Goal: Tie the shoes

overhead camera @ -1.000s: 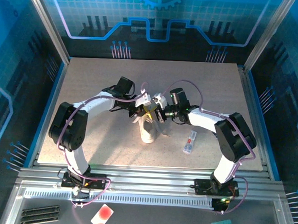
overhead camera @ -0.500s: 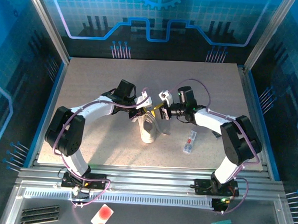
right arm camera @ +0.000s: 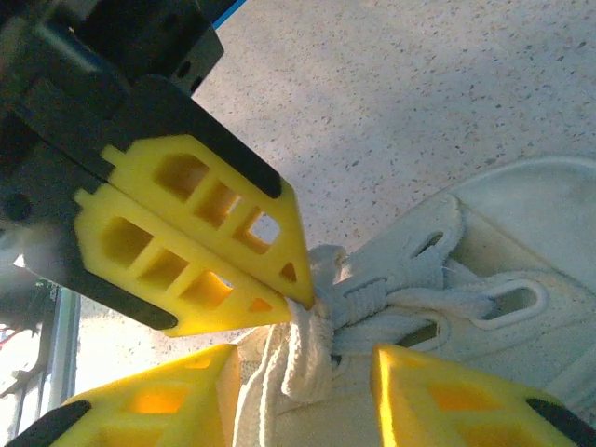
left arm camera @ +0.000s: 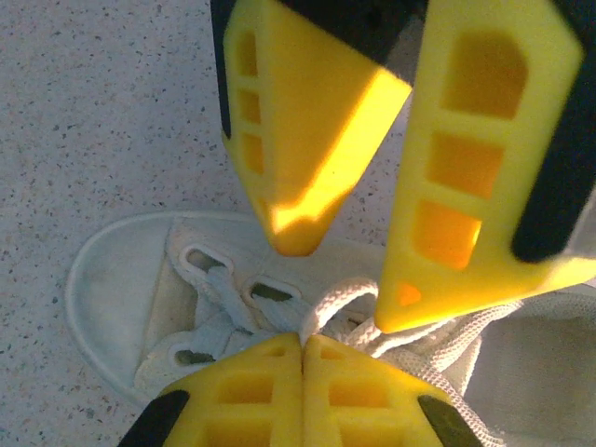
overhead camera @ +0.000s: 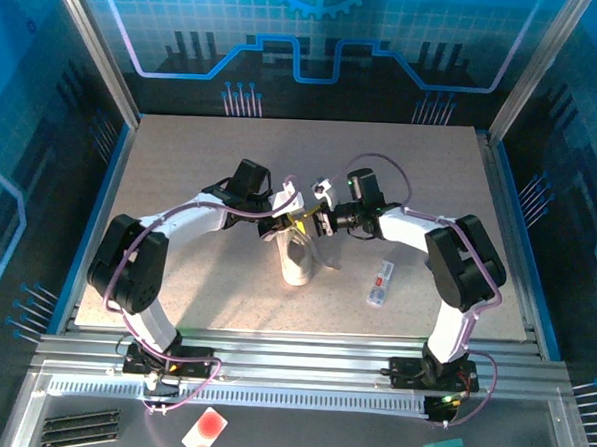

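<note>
Looks mid-knot: pins a lace (left arm camera: 337, 300) in the tight-closed left gripper (left arm camera: 303, 346) over the shoe (overhead camera: 296, 265) at the middle of the table (overhead camera: 181, 167), straddles the laces (right arm camera: 298, 363) loosely with the part-open right gripper (right arm camera: 303, 361), and probably calls next for closing it on a strand and pulling apart to cinch.

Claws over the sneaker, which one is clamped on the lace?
The left claw: its jaws are pressed together on the white lace at the sneaker. The right claw stands open with a clear gap.
</note>
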Motion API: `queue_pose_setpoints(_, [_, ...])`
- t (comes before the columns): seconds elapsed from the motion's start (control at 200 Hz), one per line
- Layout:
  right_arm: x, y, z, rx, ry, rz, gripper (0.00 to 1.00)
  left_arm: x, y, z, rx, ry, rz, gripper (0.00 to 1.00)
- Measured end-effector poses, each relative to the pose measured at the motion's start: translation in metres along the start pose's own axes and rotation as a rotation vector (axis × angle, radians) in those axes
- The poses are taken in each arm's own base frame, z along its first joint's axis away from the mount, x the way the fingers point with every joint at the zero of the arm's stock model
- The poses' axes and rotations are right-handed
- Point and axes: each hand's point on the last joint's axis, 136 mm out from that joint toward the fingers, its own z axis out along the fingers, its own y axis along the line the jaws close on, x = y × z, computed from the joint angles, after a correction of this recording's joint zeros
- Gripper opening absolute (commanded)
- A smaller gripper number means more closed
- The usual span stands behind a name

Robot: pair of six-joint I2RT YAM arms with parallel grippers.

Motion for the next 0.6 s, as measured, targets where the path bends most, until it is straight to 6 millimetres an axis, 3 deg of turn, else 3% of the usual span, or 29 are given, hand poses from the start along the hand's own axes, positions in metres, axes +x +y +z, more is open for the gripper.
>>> queue_pose_setpoints(0.295, [0.003, 0.004, 0.010, -0.022, 0.039, -0.015, 0.39, -0.006, 0.002, -0.004, -0.014, -0.018, 0.012, 0.00])
queue_pose_setpoints(0.595, [0.010, 0.002, 0.016, 0.022, 0.080, -0.045, 0.13, -0.010, 0.002, -0.009, -0.023, -0.029, 0.019, 0.00])
